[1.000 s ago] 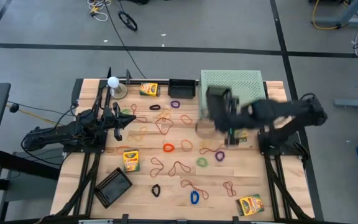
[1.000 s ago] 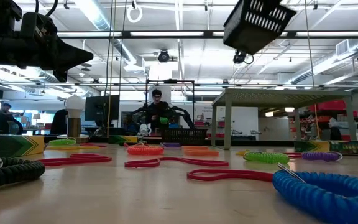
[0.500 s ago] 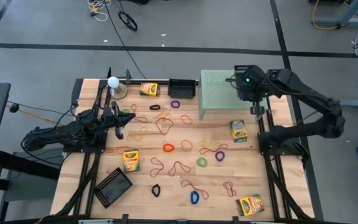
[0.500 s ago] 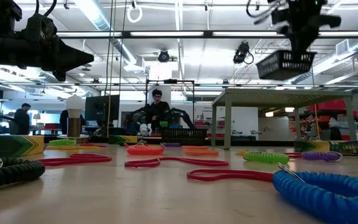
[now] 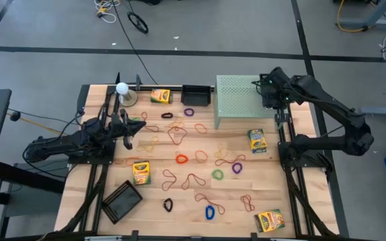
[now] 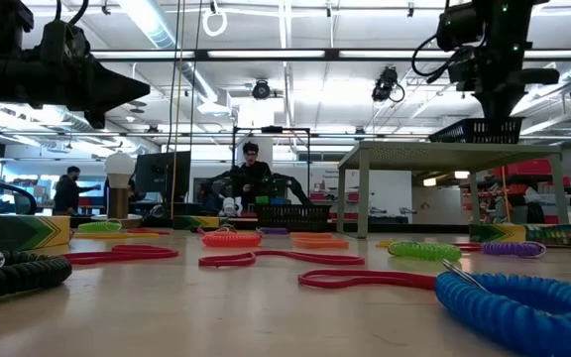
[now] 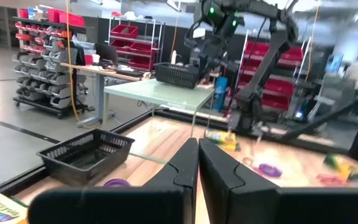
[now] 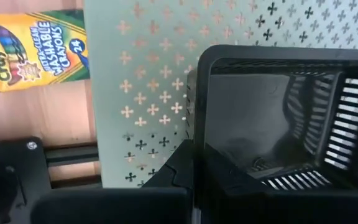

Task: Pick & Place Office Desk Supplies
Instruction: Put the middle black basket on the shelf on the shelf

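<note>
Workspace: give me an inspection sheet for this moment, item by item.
Surface: wooden table, green shelf at its far right.
Job's things: crayon boxes and rubber bands scattered; one mesh tray near left, another far middle.
Clutter: white ball on a stand.
Claws: right claw shut on black tray over the shelf; left claw shut, empty, above the table's left.
Cables: yellow cord off the left edge; loose cables on the floor.
Surroundings: people and shelving behind.

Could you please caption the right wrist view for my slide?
Right claw shut on a black mesh tray, over the pale green perforated metal shelf.
</note>
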